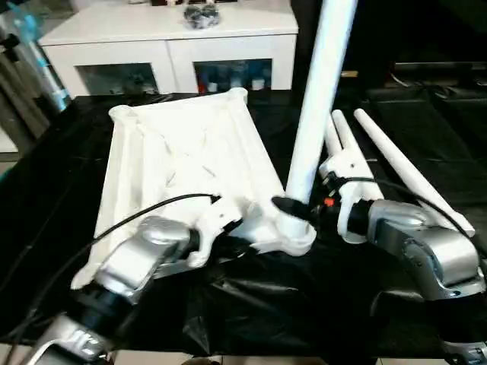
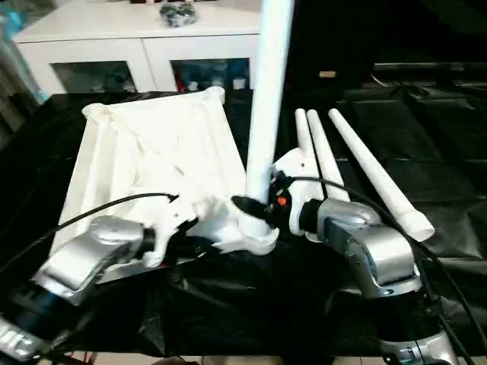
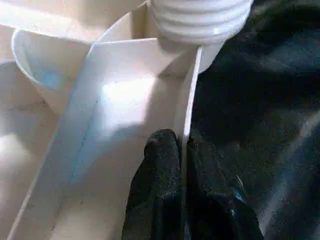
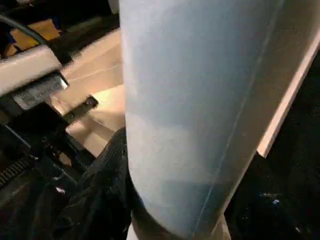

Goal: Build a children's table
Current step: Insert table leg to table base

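Observation:
The white tabletop (image 1: 183,152) lies underside up on the black-covered table. One white leg (image 1: 319,99) stands upright in its near right corner socket (image 1: 293,237). My right gripper (image 1: 293,209) is shut around this leg just above the socket, and one black finger (image 4: 107,170) wraps the tube. My left gripper (image 3: 184,150) is shut on the tabletop's thin near rim wall, a finger (image 3: 160,170) pressed on each side of it, close to the leg's ribbed end (image 3: 200,20). Three more legs (image 2: 373,167) lie side by side to the right.
A white cabinet (image 1: 175,46) with glass doors stands behind the table, with a dark bundle (image 1: 202,14) on top. Black sheeting (image 1: 289,304) covers the work surface to its front edge. A black cable (image 1: 137,217) arcs over my left forearm.

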Motion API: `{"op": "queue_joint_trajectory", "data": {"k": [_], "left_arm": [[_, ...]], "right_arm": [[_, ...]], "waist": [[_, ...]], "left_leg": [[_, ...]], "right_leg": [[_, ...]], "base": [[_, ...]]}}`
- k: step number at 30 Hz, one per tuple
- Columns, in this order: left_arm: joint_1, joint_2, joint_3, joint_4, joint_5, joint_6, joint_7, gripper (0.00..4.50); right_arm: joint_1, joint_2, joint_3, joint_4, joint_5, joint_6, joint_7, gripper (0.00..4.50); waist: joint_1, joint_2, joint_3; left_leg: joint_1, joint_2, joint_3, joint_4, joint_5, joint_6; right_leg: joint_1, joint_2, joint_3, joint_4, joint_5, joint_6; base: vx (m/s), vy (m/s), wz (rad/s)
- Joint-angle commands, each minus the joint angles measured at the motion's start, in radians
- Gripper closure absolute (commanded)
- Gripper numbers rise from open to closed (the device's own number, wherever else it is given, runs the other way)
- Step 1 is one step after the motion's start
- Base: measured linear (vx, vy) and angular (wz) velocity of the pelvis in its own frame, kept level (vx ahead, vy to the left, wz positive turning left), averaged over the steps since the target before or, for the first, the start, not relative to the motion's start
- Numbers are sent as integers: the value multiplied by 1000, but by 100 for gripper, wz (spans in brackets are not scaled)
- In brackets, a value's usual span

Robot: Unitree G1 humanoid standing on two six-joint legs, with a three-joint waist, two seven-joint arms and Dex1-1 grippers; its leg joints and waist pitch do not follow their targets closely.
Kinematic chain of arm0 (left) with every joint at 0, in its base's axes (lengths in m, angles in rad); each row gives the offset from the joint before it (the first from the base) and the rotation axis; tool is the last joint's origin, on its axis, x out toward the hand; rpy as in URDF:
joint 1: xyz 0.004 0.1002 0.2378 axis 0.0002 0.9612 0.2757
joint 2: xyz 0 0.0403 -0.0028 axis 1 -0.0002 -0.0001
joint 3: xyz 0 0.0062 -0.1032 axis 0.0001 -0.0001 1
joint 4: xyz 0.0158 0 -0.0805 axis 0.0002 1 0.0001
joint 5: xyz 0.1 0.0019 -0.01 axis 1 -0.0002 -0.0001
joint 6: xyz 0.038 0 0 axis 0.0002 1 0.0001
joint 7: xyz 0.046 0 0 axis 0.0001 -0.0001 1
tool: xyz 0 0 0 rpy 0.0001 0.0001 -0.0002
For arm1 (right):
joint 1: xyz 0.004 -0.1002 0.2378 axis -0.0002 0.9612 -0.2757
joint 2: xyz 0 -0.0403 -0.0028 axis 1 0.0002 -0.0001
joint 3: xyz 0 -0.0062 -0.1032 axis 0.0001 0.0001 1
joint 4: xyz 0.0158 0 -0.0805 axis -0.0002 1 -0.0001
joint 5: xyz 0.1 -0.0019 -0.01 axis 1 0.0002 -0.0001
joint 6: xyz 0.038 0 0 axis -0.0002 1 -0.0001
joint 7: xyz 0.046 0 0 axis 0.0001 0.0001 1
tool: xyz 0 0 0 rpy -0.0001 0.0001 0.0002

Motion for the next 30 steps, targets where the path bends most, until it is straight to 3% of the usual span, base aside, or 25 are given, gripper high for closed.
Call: {"op": "queue_joint_trajectory", "data": {"k": [1, 2, 6, 20, 30], "left_arm": [[-15, -10, 31, -30, -9, 26, 40, 450], [-17, -15, 30, -32, -8, 19, 42, 450], [-12, -15, 16, -43, 4, -4, 33, 450], [-6, -39, 20, -7, -12, -111, -26, 450], [1, -59, 38, 59, -39, -194, -98, 450]], "right_arm": [[-16, -10, 15, 7, -23, 5, 12, 260], [-19, -16, 17, 15, -32, -1, 15, 260], [-33, -25, 10, 57, -53, -23, 13, 260], [-48, -34, 25, 134, -64, -24, 47, 260], [-33, 9, -35, 206, -34, -72, 62, 260]], "waist": [[9, -27, -76], [6, -32, -75], [2, -34, -75], [3, -35, -75], [2, -30, -77]], "left_leg": [[10, 46, -21, -59, -66, 73], [9, 45, -20, -59, -65, 79], [10, 45, -19, -58, -64, 91], [11, 46, -19, -55, -61, 104], [12, 47, -19, -55, -70, 101]], "right_leg": [[50, -77, 42, -69, -62, -232], [50, -76, 41, -69, -59, -233], [48, -76, 40, -70, -62, -238], [49, -76, 40, -69, -50, -251], [49, -77, 40, -68, -33, -257]], "base": [[0, 0, 0], [0, 0, 0], [0, 0, 0], [0, 0, 0], [0, 0, 0]]}}
